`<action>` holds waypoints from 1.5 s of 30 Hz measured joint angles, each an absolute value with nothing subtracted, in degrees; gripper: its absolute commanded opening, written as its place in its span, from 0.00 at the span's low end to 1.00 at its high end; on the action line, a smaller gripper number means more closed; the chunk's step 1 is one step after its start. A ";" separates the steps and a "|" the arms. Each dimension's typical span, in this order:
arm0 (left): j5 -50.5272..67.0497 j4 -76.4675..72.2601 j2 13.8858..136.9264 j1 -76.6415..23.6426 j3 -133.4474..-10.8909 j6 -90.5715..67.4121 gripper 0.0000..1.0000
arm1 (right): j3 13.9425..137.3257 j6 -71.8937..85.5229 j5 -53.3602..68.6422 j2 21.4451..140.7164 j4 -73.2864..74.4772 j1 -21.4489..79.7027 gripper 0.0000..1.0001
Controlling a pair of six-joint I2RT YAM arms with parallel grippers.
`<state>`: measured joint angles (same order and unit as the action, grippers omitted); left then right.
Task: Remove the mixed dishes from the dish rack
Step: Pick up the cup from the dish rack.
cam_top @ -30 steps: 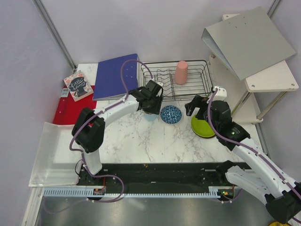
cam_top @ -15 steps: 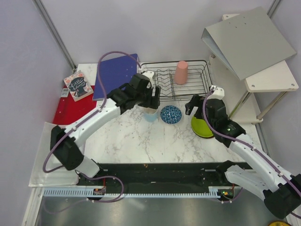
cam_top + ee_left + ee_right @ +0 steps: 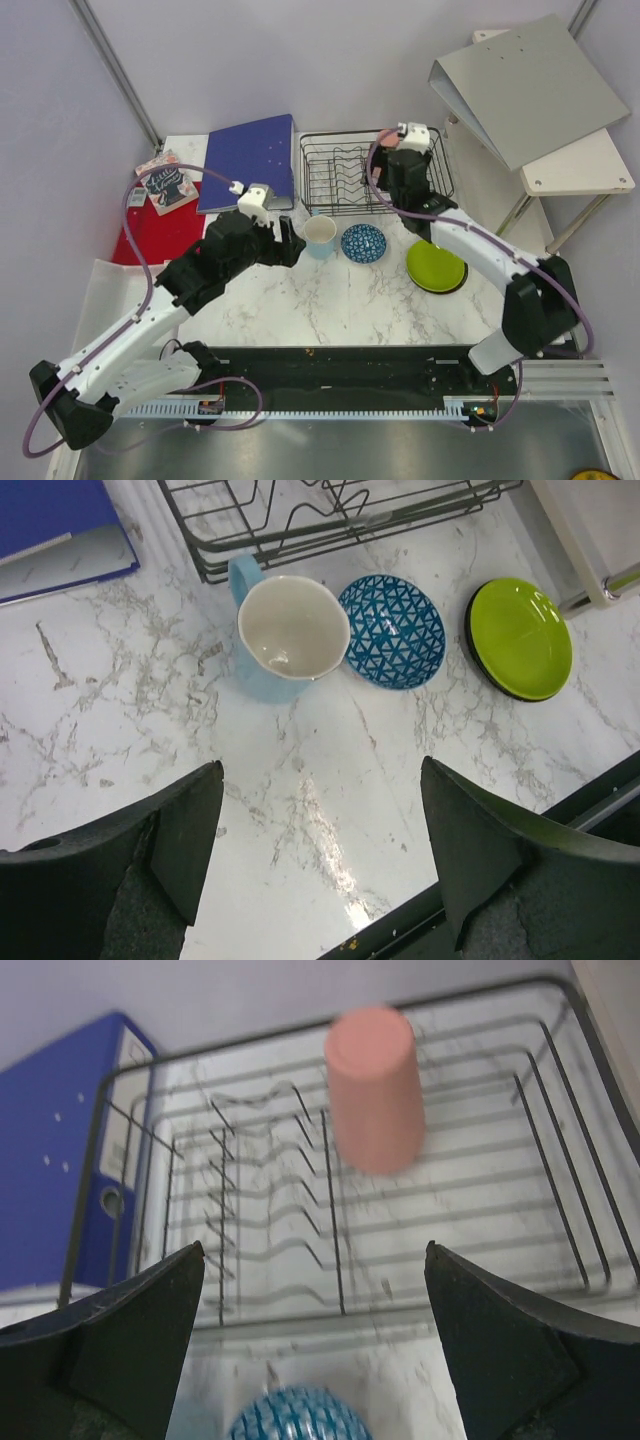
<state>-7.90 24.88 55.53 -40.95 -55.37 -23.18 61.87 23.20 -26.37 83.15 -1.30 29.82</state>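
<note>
While left tool (image 3: 320, 810) and right tool (image 3: 312, 1300) stand apart, empty:
dish rack (image 3: 480, 1230): tall pink cup (image 3: 375, 1090), inverted;
table (image 3: 100, 730): light blue cup (image 3: 290, 630), small blue patterned bowl (image 3: 392, 630), lime-green bowl (image 3: 520, 635)

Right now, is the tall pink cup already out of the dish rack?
No, the tall pink cup stands inside the dish rack.

The table (image 3: 330, 300) bears dish rack (image 3: 340, 170), binder (image 3: 248, 160), cup (image 3: 320, 235), patterned bowl (image 3: 363, 243), black bowl (image 3: 468, 640) under lime-green bowl (image 3: 436, 267).
</note>
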 measured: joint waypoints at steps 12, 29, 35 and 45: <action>-7.38 20.97 40.16 -40.95 -44.62 -23.05 0.90 | 87.55 9.58 -27.49 111.72 -7.27 27.03 0.98; -7.42 19.62 45.01 -40.95 -43.42 -22.61 0.91 | 98.87 7.22 -29.02 123.96 -6.83 21.98 0.98; -7.42 19.31 46.11 -40.95 -43.31 -22.61 0.91 | 100.29 7.92 -29.23 128.49 -6.13 20.18 0.98; -7.38 19.07 48.51 -40.95 -42.72 -22.59 0.90 | 100.92 9.43 -28.23 131.26 -5.15 19.00 0.77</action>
